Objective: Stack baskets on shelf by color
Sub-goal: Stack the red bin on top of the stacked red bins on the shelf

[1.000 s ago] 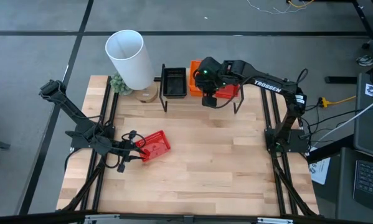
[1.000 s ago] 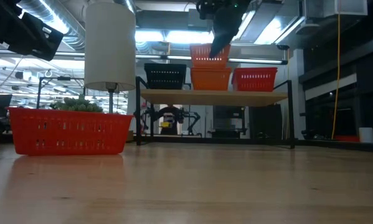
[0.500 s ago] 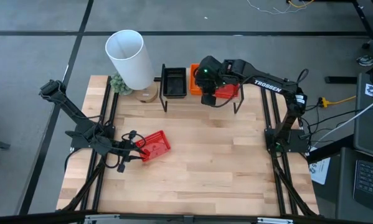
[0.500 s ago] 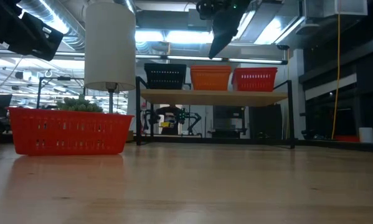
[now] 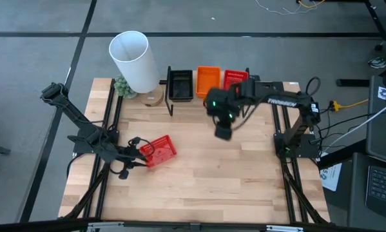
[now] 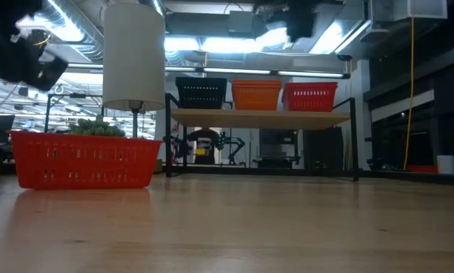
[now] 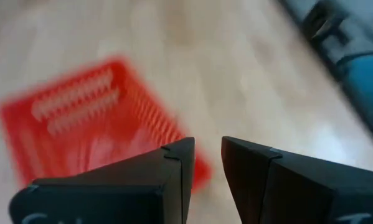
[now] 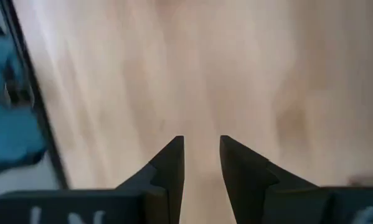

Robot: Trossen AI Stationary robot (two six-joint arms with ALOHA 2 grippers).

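Note:
The light-wood shelf stands at the table's far edge. It carries black baskets, orange baskets and red baskets side by side. One red basket rests flat on the table near the left side. My left gripper hovers at that basket's left end, its fingers a narrow gap apart. In the left wrist view the red basket lies beyond the fingertips. My right gripper hangs over the bare table in front of the shelf, narrowly open and empty.
A tall white cylinder stands at the far left corner beside a small green plant and a wooden disc. Bare tabletop stretches across the middle and near side. Black frame rails run along both table sides.
The orange basket held above the shelf has left my right gripper and now sits nested on the orange stack. My right gripper has then drawn back from the shelf toward the table's near edge. My left gripper has shifted slightly beside the red basket, which has stayed put.

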